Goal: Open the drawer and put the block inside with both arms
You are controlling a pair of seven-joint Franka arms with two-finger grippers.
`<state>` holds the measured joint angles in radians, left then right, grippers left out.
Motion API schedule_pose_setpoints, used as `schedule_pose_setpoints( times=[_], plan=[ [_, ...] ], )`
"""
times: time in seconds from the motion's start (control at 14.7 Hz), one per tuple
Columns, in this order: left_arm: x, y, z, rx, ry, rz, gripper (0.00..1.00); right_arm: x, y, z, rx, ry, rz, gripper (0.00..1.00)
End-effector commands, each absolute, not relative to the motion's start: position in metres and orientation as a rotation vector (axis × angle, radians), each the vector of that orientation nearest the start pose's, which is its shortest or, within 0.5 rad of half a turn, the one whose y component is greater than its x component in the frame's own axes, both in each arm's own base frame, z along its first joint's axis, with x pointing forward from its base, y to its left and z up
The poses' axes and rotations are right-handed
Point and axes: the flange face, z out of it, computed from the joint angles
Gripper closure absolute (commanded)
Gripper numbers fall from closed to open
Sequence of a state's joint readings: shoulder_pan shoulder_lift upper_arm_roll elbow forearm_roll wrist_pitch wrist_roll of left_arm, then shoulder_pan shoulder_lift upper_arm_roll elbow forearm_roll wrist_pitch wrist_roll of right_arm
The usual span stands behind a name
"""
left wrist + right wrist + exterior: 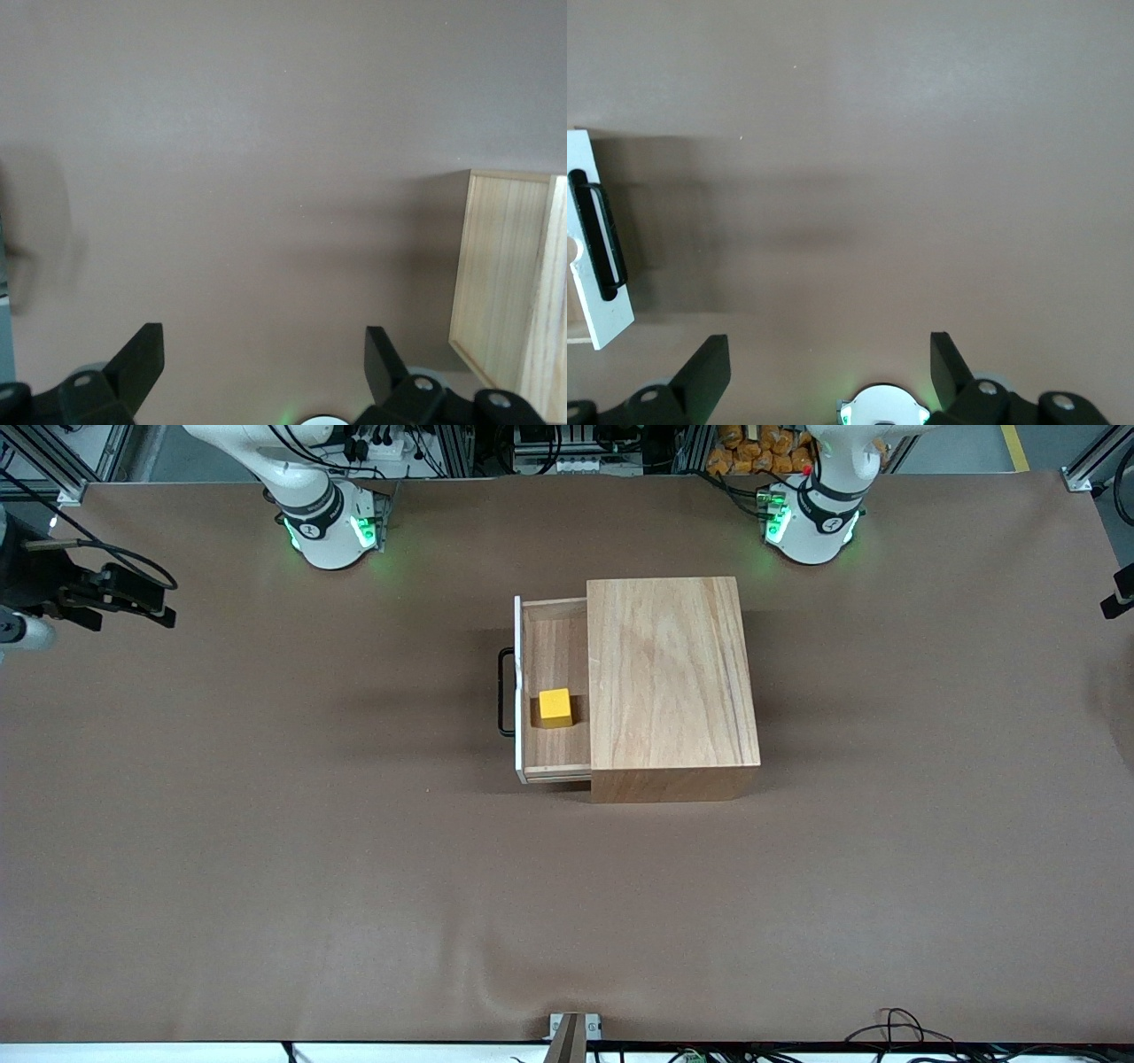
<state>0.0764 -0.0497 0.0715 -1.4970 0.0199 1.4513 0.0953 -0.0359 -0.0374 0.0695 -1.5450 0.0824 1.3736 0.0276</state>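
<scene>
The light-wood box (669, 682) stands mid-table. Its drawer (556, 646) is pulled out toward the right arm's end, with its black bar handle (505, 691) on the white front. The yellow block (555, 707) lies in the drawer. Both arms are drawn back over their bases (323, 518) (815, 514), and the right gripper shows at the edge of the front view. My left gripper (264, 354) is open and empty, high over bare table beside the box (505, 292). My right gripper (830, 354) is open and empty, high over the table off the drawer's white front (594, 266).
My dark right gripper (89, 593) sticks in at the table's edge at the right arm's end, and another dark piece (1121, 593) at the left arm's end. A small mount (574, 1032) sits at the table edge nearest the front camera.
</scene>
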Motion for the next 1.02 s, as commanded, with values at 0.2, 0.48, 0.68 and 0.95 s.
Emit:
schedule_pose_setpoints(
  times=[0.2,0.48,0.68,0.95],
  plan=[
    [0.512,0.043,0.674,-3.127,-0.077,0.001,0.00,0.516,0.030,0.642,-3.079,-0.013,0.210,0.00],
    [0.500,0.006,0.673,-3.111,-0.049,-0.059,0.00,0.515,0.027,0.642,-3.085,0.111,0.217,0.00],
    [0.490,0.002,0.670,-3.106,-0.011,-0.068,0.00,0.515,0.026,0.640,-3.086,0.114,0.224,0.00],
    [0.488,-0.005,0.676,-3.104,0.081,-0.059,0.00,0.515,0.026,0.638,-3.086,0.114,0.231,0.00]
  ],
)
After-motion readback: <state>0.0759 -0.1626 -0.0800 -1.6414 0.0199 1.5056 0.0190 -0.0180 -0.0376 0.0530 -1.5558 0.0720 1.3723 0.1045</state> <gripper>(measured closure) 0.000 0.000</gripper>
